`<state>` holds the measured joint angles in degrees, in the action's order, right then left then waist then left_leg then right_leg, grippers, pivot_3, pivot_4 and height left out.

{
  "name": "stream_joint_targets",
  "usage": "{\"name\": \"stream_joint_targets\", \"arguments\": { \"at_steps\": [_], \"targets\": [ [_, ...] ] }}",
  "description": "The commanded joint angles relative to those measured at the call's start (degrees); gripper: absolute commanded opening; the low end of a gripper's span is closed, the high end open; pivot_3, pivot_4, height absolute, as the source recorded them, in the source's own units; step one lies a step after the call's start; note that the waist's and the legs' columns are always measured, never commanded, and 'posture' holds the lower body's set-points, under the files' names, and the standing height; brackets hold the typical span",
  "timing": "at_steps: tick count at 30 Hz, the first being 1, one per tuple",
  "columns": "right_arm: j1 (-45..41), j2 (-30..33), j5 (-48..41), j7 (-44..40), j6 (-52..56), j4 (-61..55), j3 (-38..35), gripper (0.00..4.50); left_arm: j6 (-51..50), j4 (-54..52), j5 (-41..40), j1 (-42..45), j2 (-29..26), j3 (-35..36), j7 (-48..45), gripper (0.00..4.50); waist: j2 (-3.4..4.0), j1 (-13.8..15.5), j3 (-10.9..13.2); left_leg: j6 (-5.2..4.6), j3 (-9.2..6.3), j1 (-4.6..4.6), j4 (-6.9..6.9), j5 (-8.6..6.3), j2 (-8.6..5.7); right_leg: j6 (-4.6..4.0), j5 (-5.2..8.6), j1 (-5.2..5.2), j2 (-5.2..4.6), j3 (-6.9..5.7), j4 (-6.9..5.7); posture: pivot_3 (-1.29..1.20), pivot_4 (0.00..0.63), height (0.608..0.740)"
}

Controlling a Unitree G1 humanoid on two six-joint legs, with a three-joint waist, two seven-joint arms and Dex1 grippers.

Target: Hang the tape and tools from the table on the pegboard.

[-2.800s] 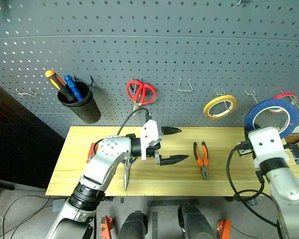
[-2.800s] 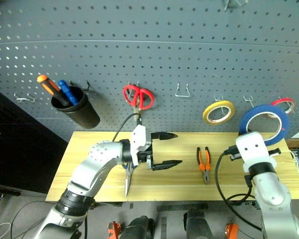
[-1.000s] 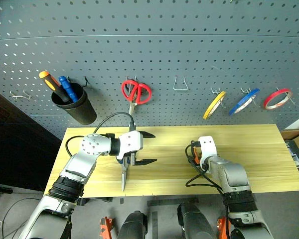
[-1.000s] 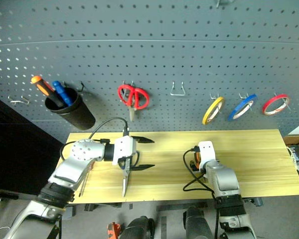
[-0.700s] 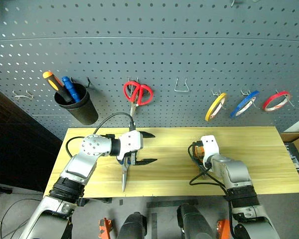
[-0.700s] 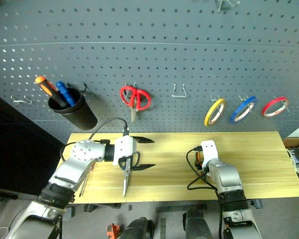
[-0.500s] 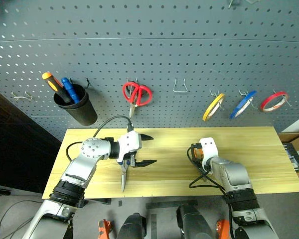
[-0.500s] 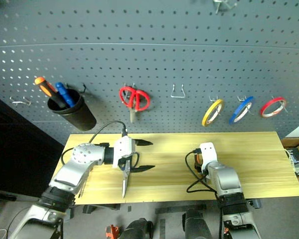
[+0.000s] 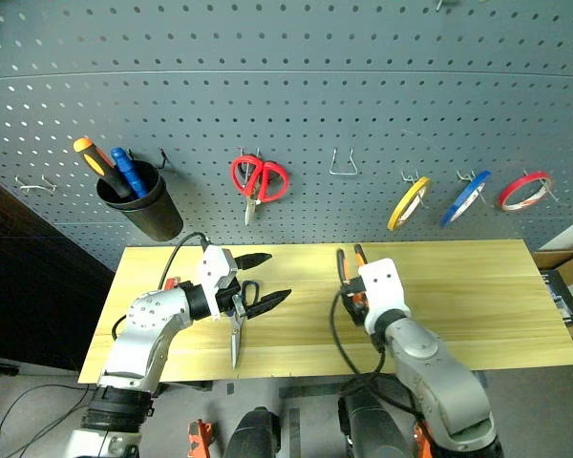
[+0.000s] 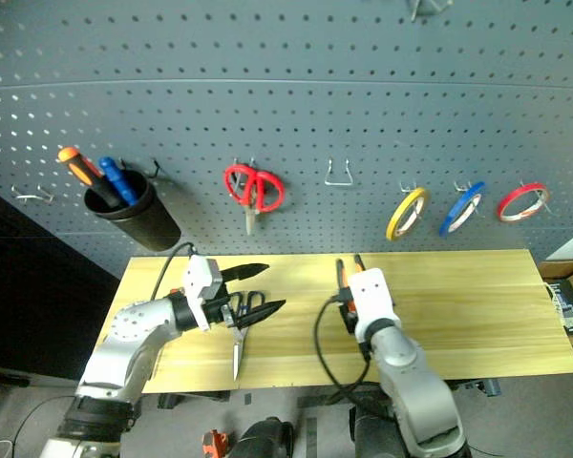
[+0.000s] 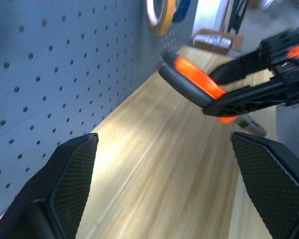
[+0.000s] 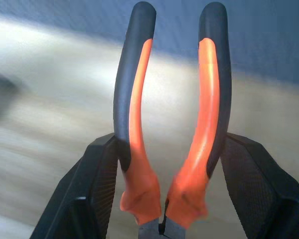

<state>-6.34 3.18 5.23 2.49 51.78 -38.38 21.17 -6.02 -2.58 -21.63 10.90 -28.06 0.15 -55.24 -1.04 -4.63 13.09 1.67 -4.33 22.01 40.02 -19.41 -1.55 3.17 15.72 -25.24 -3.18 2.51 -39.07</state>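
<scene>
The pliers [image 12: 172, 129] are clamped by the handles in the right gripper [image 12: 164, 189], lower centre of the head views, above the table [image 9: 477, 305]. The left gripper [image 9: 260, 280] is spread empty over the scissors [image 9: 237, 320]. The handles should be steered squarely onto the free hook [image 9: 342, 162] on the pegboard [image 9: 363, 86] before release.

pliers [image 12: 172, 124]: we hold them off the table [image 9: 477, 296], orange-black handles toward the pegboard [image 9: 363, 86] | blue tape [image 9: 463, 197]: hangs on a hook | scissors [image 9: 237, 320]: we see them flat on the table, blades toward the near edge
</scene>
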Motion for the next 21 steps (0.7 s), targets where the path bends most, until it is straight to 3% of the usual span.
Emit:
{"name": "stream_joint_targets", "arguments": {
  "at_steps": [1,12,21],
  "targets": [
    [-5.81,-0.36,4.49,1.96,-7.76,-4.35,1.85,2.84,0.23,-4.14,-1.54,-0.89,1.1,2.82,3.61,4.5,-0.01,0.16,-0.01,0.03,-0.02,-0.04,0.01,0.02,0.01,-0.05,-0.03,0.03,0.0,-0.05,-0.01,-0.01,0.215,0.74],
    [-32.49,-2.27,3.78,-0.44,-23.09,16.08,-7.86,2.84,1.09,-7.49,-0.75,-2.19,-0.01,2.58,4.59,4.5,-0.02,-0.01,-0.01,0.19,-0.02,-0.1,-0.08,0.14,0.1,-0.21,-0.13,-0.02,0.09,-0.19,0.0,0.01,0.203,0.74],
    [-40.24,-2.33,5.65,-0.03,-35.61,28.77,-8.98,2.84,1.03,-8.17,-0.65,-1.59,0.61,1.16,4.71,4.5,-0.01,-0.09,-0.02,0.2,0.0,-0.1,-0.12,0.14,0.12,-0.2,-0.13,-0.03,0.08,-0.22,0.02,0.03,0.188,0.74]
  ]
}}
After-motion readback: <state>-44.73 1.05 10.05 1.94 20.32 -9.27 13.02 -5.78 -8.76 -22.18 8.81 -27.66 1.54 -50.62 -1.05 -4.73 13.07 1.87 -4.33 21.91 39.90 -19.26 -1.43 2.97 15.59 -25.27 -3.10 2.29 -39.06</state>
